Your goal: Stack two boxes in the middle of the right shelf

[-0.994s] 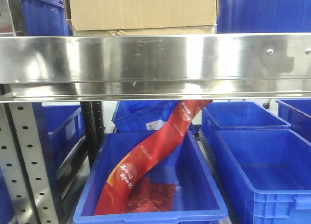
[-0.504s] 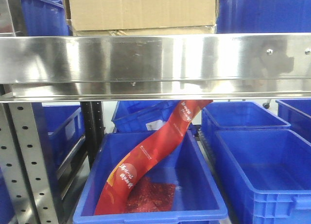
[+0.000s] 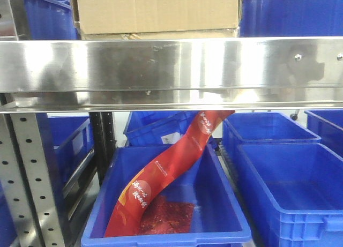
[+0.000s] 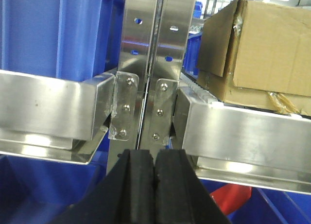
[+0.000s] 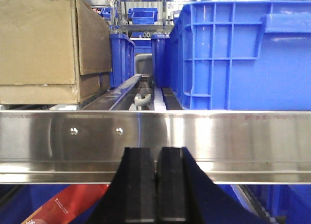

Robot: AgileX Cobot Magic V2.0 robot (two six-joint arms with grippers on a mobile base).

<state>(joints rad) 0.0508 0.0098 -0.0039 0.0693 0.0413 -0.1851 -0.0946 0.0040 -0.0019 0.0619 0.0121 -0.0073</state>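
Front-facing view first: we had the shiny stainless-steel shelf beam (image 3: pixel 171 65) running right across the frame, and above it the large brown corrugated cardboard carton (image 3: pixel 156 10) sat squarely on the flatter brown carton (image 3: pixel 161 34), of which only a thin strip showed over the beam. Below, a long red printed plastic bag (image 3: pixel 171 169) leaned out of an open blue plastic bin (image 3: pixel 167 233).

Over to the left wrist view: the left gripper (image 4: pixel 154 185) had its black rubber pads pressed together, nothing between them, hanging in front of the perforated steel uprights (image 4: pixel 150 63). To its right we could see the big carton with its flap splayed open, resting on the flat one with the yellowish tape flap (image 4: pixel 284 101).

Right wrist view: the right gripper (image 5: pixel 156 185) was likewise closed on nothing, level with the beam, and the stacked cartons lay off to its left, beside a tall blue plastic crate (image 5: pixel 243 54).

Our read was that the stacking itself looked done, both boxes on the steel level, neither arm touching them. What seemed in hand was the backing-off stage. The next move, as we judged it, called only for keeping both arms clear of the beam and uprights, and perhaps a check that the top carton sat flush and would not slide.
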